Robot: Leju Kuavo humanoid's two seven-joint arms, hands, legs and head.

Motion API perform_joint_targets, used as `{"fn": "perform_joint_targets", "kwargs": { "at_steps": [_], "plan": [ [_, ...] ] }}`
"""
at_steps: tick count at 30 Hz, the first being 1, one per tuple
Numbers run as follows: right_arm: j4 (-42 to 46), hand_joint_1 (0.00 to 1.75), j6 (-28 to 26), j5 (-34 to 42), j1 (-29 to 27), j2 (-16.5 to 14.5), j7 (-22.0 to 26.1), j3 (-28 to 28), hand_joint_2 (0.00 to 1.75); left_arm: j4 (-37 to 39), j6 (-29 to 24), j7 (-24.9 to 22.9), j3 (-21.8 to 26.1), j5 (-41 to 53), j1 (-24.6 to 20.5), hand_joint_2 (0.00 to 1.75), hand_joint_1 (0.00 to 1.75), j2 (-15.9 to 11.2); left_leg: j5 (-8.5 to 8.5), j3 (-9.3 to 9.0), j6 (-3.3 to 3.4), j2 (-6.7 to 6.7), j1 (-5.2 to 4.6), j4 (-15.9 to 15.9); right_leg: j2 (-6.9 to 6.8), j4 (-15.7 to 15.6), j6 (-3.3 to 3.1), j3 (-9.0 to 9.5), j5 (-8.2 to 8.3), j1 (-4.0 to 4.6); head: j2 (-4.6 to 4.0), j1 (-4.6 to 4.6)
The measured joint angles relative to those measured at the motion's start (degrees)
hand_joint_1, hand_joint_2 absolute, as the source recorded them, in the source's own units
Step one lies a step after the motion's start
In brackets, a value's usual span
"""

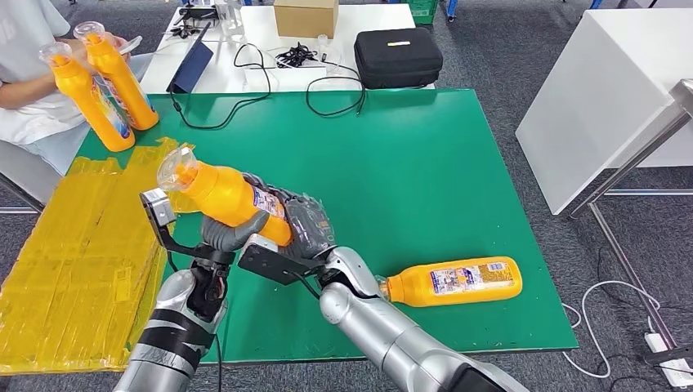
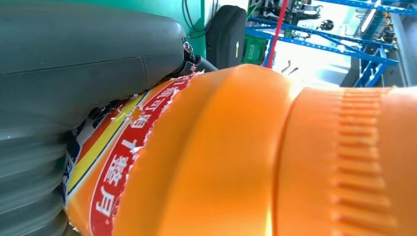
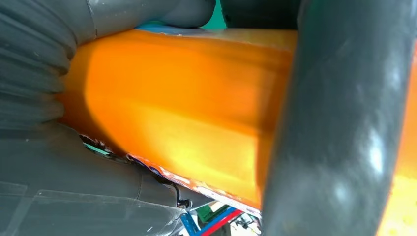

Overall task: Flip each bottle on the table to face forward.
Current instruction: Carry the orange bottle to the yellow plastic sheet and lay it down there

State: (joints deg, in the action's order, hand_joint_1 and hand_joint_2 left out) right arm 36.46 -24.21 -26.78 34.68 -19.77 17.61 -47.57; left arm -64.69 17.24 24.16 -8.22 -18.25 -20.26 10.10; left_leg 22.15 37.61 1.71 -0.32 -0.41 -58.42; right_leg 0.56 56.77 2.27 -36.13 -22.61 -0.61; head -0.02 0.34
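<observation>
An orange bottle [image 1: 222,193] with a clear cap is held tilted above the left part of the green table [image 1: 425,155], cap pointing to the far left. My left hand [image 1: 231,234] grips it from below at mid-body. My right hand [image 1: 306,220] wraps its bottom end. Up close, the left wrist view has the bottle's neck and torn label [image 2: 221,162] beside my grey thumb [image 2: 74,59]. The right wrist view has its orange body [image 3: 172,108] behind a dark finger [image 3: 334,123]. A second orange bottle [image 1: 453,280] lies on its side near the front edge, label up, cap toward my right arm.
Two more orange bottles [image 1: 102,86] stand upright on the table's back left corner, in front of a seated person. A crinkled yellow sheet [image 1: 73,245] covers the table's left side. Behind the green surface stand a black case [image 1: 398,55], a cardboard box [image 1: 305,16] and cables [image 1: 327,90]. A white table [image 1: 605,98] stands to the right.
</observation>
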Motion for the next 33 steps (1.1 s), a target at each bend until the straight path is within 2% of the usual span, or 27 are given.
{"fn": "perform_joint_targets", "kwargs": {
  "at_steps": [2, 4, 7, 10, 12, 14, 17, 20, 23, 29, 33],
  "plan": [
    [0.0, 0.0, -1.1, -1.0, -0.7, 0.0, 0.8, 0.5, 1.75, -0.5, -1.2, 0.5, 0.0, 1.5, 0.0, 1.75, 1.75, 0.0, 0.0, 0.0, 0.0, -0.01, 0.0, 0.0, 0.0, 0.0, 0.0, 0.01, 0.0, 0.0, 0.0, 0.01],
    [0.5, 0.0, -2.4, -2.9, -2.0, 0.0, 1.8, 1.4, 1.75, -1.3, -6.0, 1.8, 0.1, 6.4, 0.0, 1.75, 1.75, 0.0, 0.0, 0.0, 0.0, -0.01, 0.0, 0.0, -0.01, 0.0, 0.0, 0.02, 0.0, 0.0, 0.0, 0.02],
    [4.4, 0.0, -4.5, -7.2, -6.2, 0.5, 2.6, 3.4, 1.75, -2.6, -21.6, 3.2, 0.4, 21.9, -0.6, 1.75, 1.75, -0.2, 0.01, 0.03, 0.0, -0.04, 0.01, 0.0, -0.01, 0.0, 0.0, 0.01, 0.0, 0.01, 0.0, 0.03],
    [12.6, 0.0, -5.5, -12.4, -12.0, 2.0, 2.3, 6.1, 1.75, -2.8, -37.5, 1.3, 1.5, 39.7, -1.7, 1.75, 1.75, -1.4, 0.02, 0.06, -0.01, -0.13, 0.02, 0.0, -0.03, 0.0, -0.01, -0.01, -0.02, 0.02, 0.0, 0.02],
    [19.8, 0.0, -6.3, -15.4, -16.0, 3.7, 2.0, 8.5, 1.75, -2.4, -45.2, -0.8, 2.7, 50.1, -2.1, 1.75, 1.75, -2.8, 0.03, 0.07, -0.02, -0.14, 0.02, 0.0, -0.03, 0.0, -0.03, -0.01, -0.03, 0.02, 0.0, 0.02],
    [26.2, 0.0, -6.6, -17.2, -19.3, 5.4, 1.7, 10.9, 1.75, -1.6, -49.3, -1.9, 4.2, 56.6, -2.2, 1.75, 1.75, -4.2, 0.04, 0.07, -0.04, -0.14, 0.02, 0.0, -0.02, 0.0, -0.04, -0.02, -0.04, 0.02, 0.0, 0.02],
    [32.9, 0.0, -6.7, -18.6, -22.6, 7.1, 1.6, 13.8, 1.75, -0.4, -51.3, -3.2, 6.0, 62.0, -2.3, 1.75, 1.75, -5.7, 0.05, 0.07, -0.05, -0.14, 0.01, 0.0, -0.02, 0.0, -0.04, -0.01, -0.04, 0.0, 0.0, 0.03],
    [38.5, 0.0, -8.1, -19.8, -25.5, 8.6, 1.9, 15.9, 1.75, 2.3, -53.1, -8.4, 7.1, 72.9, -2.8, 1.75, 1.75, -7.8, 0.05, 0.06, -0.05, -0.13, 0.0, 0.0, -0.02, 0.0, -0.03, 0.0, -0.04, 0.0, 0.0, 0.03],
    [43.7, 0.0, -8.9, -20.0, -28.2, 10.6, 2.6, 18.3, 1.75, 7.8, -53.3, -13.8, 8.0, 84.7, -3.9, 1.75, 1.75, -11.4, 0.05, 0.03, -0.05, 0.02, 0.0, 0.0, 0.01, 0.0, -0.04, -0.02, -0.02, 0.0, 0.0, 0.02],
    [50.0, 0.0, -8.9, -18.3, -31.3, 13.7, 3.8, 22.2, 1.75, 19.4, -52.9, -22.0, 8.6, 100.2, -5.8, 1.75, 1.75, -17.8, 0.05, 0.02, -0.07, 0.09, 0.04, 0.0, 0.05, 0.0, -0.05, -0.05, -0.03, 0.02, 0.0, 0.02],
    [52.0, 0.0, -8.9, -16.9, -32.5, 15.1, 4.6, 24.3, 1.75, 25.2, -52.6, -24.0, 8.6, 103.8, -6.1, 1.75, 1.75, -20.9, 0.07, 0.03, -0.09, 0.13, 0.04, 0.0, 0.1, 0.0, -0.06, -0.09, -0.03, 0.03, 0.0, 0.02]
  ]
}}
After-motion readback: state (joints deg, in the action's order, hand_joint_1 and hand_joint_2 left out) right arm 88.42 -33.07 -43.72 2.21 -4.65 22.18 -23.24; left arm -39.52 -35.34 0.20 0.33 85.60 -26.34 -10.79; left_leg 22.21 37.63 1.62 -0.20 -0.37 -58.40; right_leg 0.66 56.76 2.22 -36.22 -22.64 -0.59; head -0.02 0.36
